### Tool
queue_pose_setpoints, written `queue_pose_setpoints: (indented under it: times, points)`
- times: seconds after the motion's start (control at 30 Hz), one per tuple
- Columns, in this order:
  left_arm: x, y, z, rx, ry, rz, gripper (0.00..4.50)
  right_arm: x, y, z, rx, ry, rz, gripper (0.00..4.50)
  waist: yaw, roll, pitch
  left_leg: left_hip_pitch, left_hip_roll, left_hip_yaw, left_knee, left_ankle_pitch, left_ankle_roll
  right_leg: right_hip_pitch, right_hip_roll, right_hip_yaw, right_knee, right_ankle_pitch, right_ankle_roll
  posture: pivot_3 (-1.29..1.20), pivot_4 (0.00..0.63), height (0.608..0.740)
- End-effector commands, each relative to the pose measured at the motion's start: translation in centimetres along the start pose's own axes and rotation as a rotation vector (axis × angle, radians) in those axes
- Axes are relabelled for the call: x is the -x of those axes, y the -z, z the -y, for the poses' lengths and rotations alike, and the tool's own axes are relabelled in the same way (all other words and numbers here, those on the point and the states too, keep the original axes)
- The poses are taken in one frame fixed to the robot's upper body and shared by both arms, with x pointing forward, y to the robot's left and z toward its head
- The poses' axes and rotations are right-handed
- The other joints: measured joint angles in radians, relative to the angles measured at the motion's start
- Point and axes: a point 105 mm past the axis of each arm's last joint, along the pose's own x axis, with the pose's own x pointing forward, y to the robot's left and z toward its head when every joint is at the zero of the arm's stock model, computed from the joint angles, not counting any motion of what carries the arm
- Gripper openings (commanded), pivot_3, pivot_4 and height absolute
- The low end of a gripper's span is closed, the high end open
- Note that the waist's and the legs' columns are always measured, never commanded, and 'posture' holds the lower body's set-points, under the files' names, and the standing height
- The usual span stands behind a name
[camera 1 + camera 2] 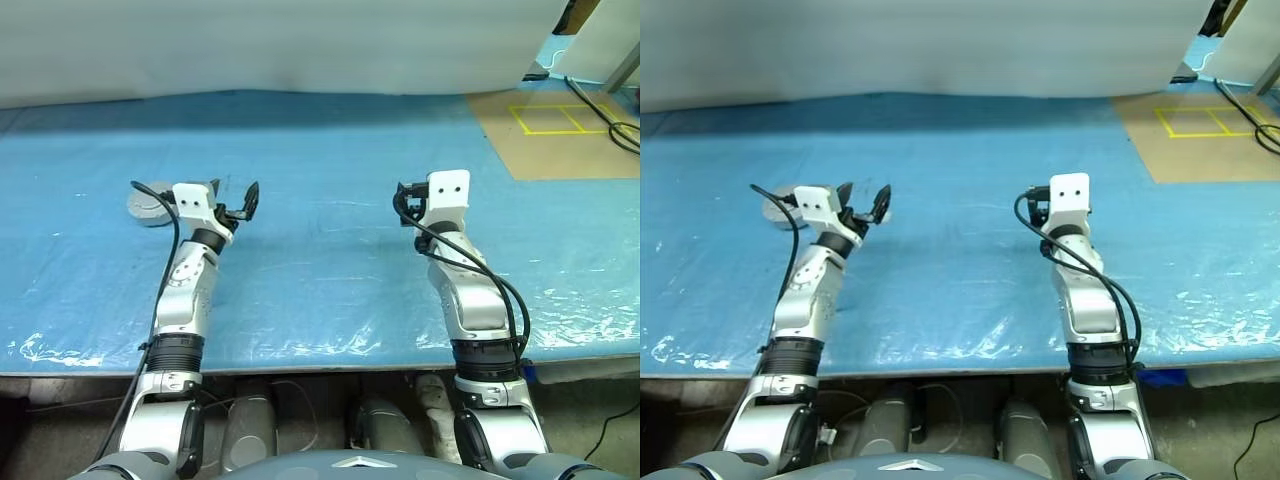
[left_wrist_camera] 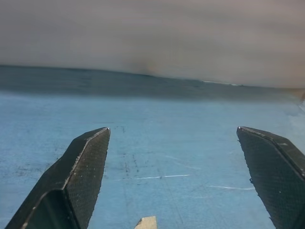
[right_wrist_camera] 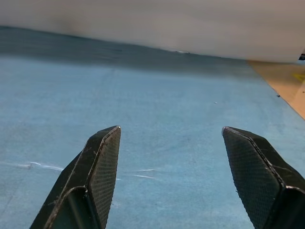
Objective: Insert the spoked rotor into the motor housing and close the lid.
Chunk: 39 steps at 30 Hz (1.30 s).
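Observation:
A round silver-grey metal part lies on the blue table at the far left, half hidden behind my left wrist. I cannot tell whether it is the motor housing or the lid. The spoked rotor is out of view. My left gripper hovers just right of that part, pointing forward; its fingers stand wide open with nothing between them. My right gripper is held level over the table's right half, open and empty, its fingers apart over bare blue sheet.
The table is covered in blue plastic sheet, with its front edge close to me. A white sheet closes off the back. A brown board with yellow tape and black cables lies at the back right.

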Motion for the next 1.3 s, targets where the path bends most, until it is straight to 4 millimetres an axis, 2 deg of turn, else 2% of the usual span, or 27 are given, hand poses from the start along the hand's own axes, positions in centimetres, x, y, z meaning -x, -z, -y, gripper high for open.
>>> queue_pose_setpoints:
  times: [0.03, 0.13, 0.27, 0.63, 1.3]
  points:
    - [-0.1, -1.2, 0.5, -0.009, 0.017, 0.046, 4.47, 0.4, -1.3, 1.1, 0.018, 0.042, 0.048, 3.57, -0.001, 0.0, 0.0, 0.0, 0.0, 0.0, 0.0, 0.0, 0.0, 0.0, 0.0, 0.0, 0.0, 0.0, 0.0, 0.0, 0.15, 0.74]
    - [-0.4, -1.4, 0.6, -0.012, 0.023, 0.052, 4.47, 0.4, -1.8, 1.1, 0.026, 0.032, 0.061, 3.57, -0.001, 0.0, 0.0, 0.0, 0.0, 0.0, 0.0, 0.0, 0.0, 0.0, 0.0, 0.0, 0.0, 0.0, 0.0, 0.0, 0.15, 0.74]
    - [-0.7, -1.4, 0.3, -0.011, -0.006, 0.055, 4.47, 0.5, -1.5, 1.3, 0.035, 0.038, 0.051, 3.57, -0.001, 0.0, 0.0, 0.0, 0.0, 0.0, 0.0, 0.0, 0.0, 0.0, 0.0, 0.0, 0.0, 0.0, 0.0, 0.0, 0.15, 0.74]
    - [-0.7, -1.2, 1.2, 0.001, 0.012, 0.057, 4.47, 0.4, -1.9, 1.1, 0.042, 0.022, 0.054, 3.57, -0.001, 0.0, 0.0, 0.0, 0.0, 0.0, 0.0, 0.0, 0.0, 0.0, 0.0, 0.0, 0.0, 0.0, 0.0, 0.0, 0.15, 0.74]
    - [-0.3, -1.9, 0.6, -0.009, -0.027, 0.087, 4.47, -0.1, -2.0, 0.2, 0.045, -0.02, 0.049, 3.57, -0.001, 0.0, 0.0, 0.0, 0.0, 0.0, 0.0, 0.0, 0.0, 0.0, 0.0, 0.0, 0.0, 0.0, 0.0, 0.0, 0.15, 0.74]
